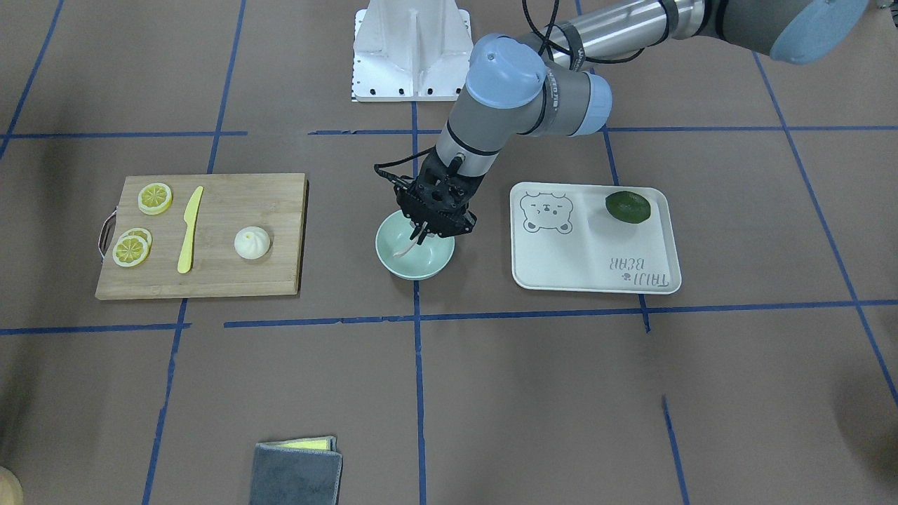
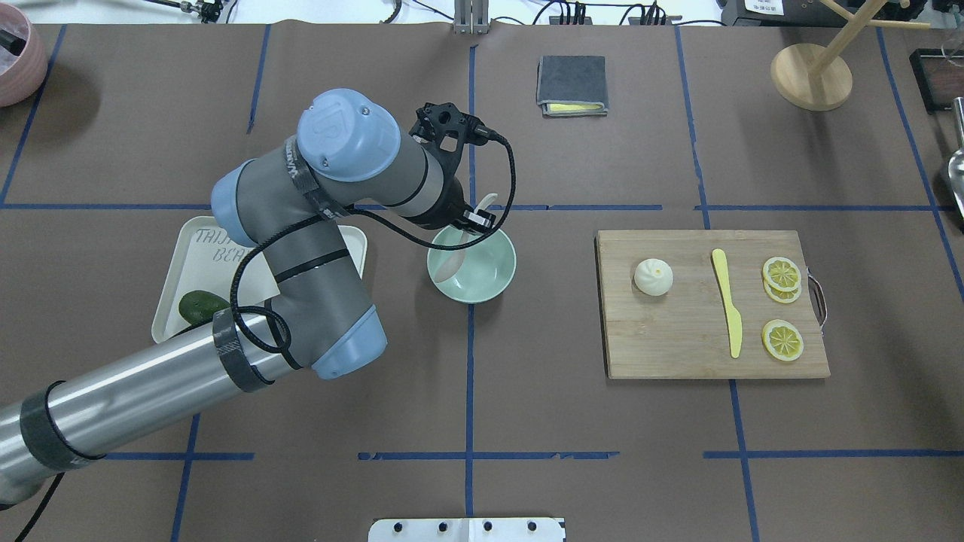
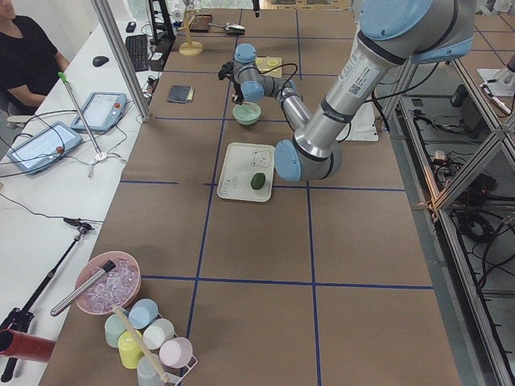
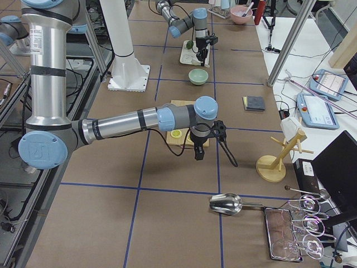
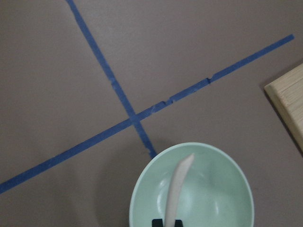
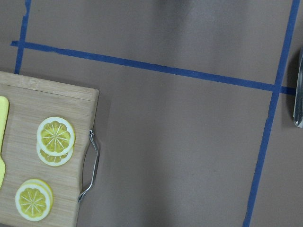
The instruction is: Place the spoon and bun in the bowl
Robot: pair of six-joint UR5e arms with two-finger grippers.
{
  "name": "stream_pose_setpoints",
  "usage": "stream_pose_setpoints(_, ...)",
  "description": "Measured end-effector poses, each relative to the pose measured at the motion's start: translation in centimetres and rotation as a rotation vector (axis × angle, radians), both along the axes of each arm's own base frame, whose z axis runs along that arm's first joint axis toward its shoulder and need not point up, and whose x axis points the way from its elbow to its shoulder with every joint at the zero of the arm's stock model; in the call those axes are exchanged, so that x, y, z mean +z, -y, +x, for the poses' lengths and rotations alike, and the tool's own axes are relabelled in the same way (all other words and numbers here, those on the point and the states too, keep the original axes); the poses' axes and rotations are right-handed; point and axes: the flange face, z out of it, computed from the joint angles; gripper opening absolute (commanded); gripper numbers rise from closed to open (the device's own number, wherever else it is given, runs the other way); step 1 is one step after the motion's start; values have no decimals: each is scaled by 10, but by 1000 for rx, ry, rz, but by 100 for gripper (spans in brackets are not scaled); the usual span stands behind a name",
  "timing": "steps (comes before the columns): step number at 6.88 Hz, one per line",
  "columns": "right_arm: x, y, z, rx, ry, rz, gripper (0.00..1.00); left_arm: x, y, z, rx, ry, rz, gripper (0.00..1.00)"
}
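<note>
**Left gripper holds the spoon in the bowl; the bun lies on the board**

The left gripper (image 2: 471, 222) hangs over the 11 o'clock rim of the bowl (image 2: 493, 277) in the overhead view, its jaws clamped on the spoon (image 2: 454, 256). The spoon is tilted, handle tip up toward 1 o'clock and past the rim, scoop down inside the bowl toward 7 o'clock; whether the scoop touches the bowl's floor cannot be told. In the left wrist view the pale spoon (image 5: 177, 187) runs out from between the dark fingertips across the mint interior (image 5: 220, 189).

The bowl stands on the tabletop (image 2: 572, 391), on a blue tape line. At 3 o'clock from it, apart, lies a wooden cutting board (image 2: 678, 342); the bun (image 2: 654, 276) sits upright near the board's 9 o'clock end, the yellow knife (image 2: 727, 305) beside it mid-board, and lemon slices (image 2: 782, 272) at the 3 o'clock end. At 9 o'clock from the bowl a cream tray (image 2: 199, 252) lies partly under the left arm, with a dark green fruit (image 2: 199, 305) near its 7 o'clock corner.

The right gripper (image 4: 198, 153) shows only from the side camera, above the tabletop just beside the board; whether its jaws are apart or together cannot be told.
</note>
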Motion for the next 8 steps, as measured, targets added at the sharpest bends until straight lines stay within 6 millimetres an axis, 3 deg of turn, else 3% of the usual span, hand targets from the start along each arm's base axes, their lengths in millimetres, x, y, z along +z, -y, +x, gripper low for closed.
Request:
stream_pose_setpoints(1,0,0,0,-1,-1,0,100,-1,-3,13,-18,-6,4,70)
stream_pose_setpoints(3,-3,1,-8,-5,0,-6,100,6,-12,26,-41,4,15,73)
stream_pose_setpoints(5,-26,12,-37,21,8,-39,100,28,-17,12,-60,21,16,72)
stream_pose_setpoints(6,-45,17,-62,49,25,-50,100,45,-11,-11,-81,34,16,71)
stream_pose_setpoints(8,-89,16,-142,153,72,-82,100,78,13,-78,-107,127,72,71)
